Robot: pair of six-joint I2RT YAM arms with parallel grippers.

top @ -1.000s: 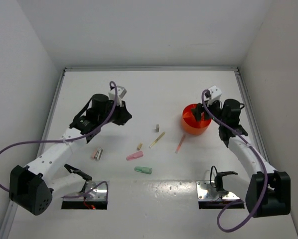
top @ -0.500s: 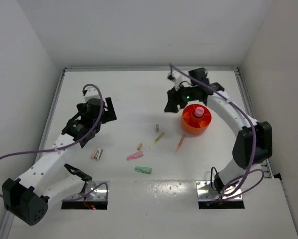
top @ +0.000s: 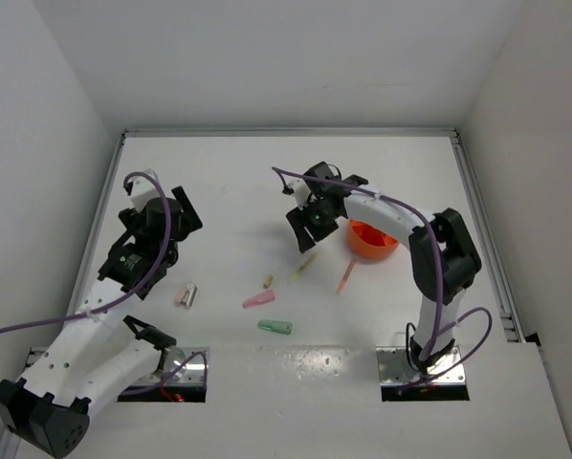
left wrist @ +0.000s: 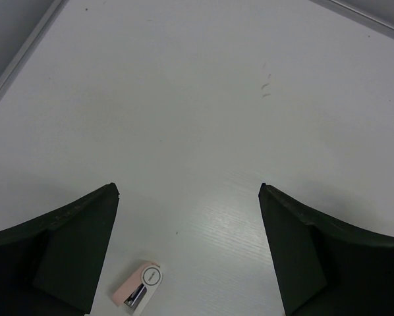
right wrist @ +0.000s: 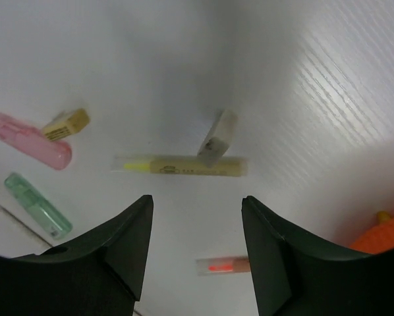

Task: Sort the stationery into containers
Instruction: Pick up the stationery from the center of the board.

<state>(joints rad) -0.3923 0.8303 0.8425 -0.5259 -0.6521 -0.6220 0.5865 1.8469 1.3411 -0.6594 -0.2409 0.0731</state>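
The orange cup [top: 377,244] stands right of centre, partly under my right arm; its edge [right wrist: 389,238] shows in the right wrist view. My right gripper [top: 310,229] [right wrist: 196,201] hangs open over the loose stationery, holding nothing. Below it lie a yellow stick [right wrist: 184,165] [top: 302,268], a grey bit [right wrist: 218,137] near that stick, and a pink stick [right wrist: 223,265] [top: 346,277]. Further left are a pink marker [top: 258,300] [right wrist: 29,139], a beige bit [top: 267,281] [right wrist: 65,124] and a green marker [top: 275,327] [right wrist: 37,205]. My left gripper [top: 184,212] [left wrist: 188,189] is wide open and empty, above a pink and white piece [left wrist: 139,285] [top: 186,295].
White walls close in the table on three sides, with a metal rail [top: 481,220] along the right edge and another [left wrist: 19,60] on the left. Two metal base plates [top: 410,368] sit at the near edge.
My left gripper has opened and drawn back to the left. My right arm has swung from the orange cup leftward over the yellow stick, its jaws a little narrower.
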